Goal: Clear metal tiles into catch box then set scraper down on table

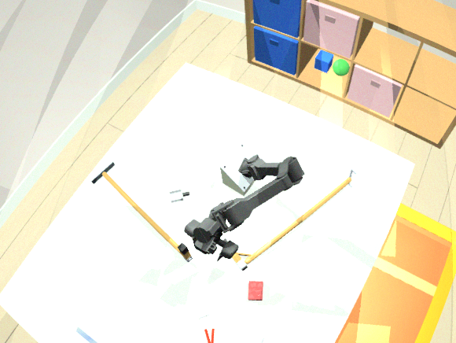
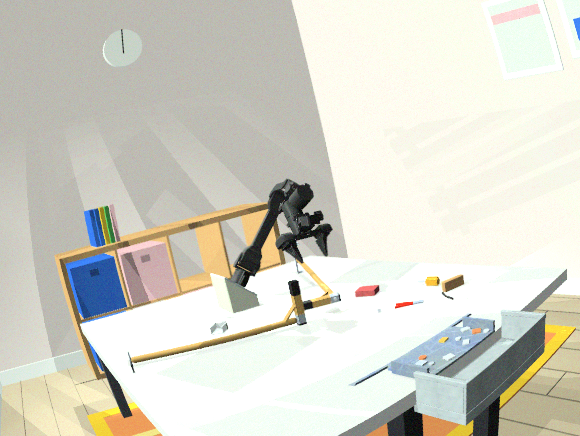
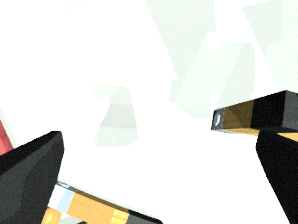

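Note:
The long scraper with a dark crosswise blade (image 1: 143,212) (image 2: 215,342) lies on the table; its grip post (image 2: 296,302) (image 3: 239,115) stands up at the near end. My gripper (image 1: 208,252) (image 2: 314,258) (image 3: 160,134) is wide open and empty, above the table between that post and the grip of a second long tool (image 1: 291,230) (image 2: 315,278) (image 3: 95,207). The steel plate (image 2: 427,347) carries several small tiles, some orange (image 2: 476,330), some pale (image 2: 449,357). The grey catch box (image 2: 440,395) stands along the plate's end at the table edge; its floor is partly hidden.
A red block (image 1: 255,291) (image 2: 367,290) (image 3: 4,144) lies near the second tool's grip. A red-handled tool (image 1: 209,335) (image 2: 406,304), a yellow block (image 2: 432,281) and a brown block (image 2: 453,283) lie beyond. A small silver forked piece (image 1: 177,195) (image 2: 218,327) lies beside the scraper's handle.

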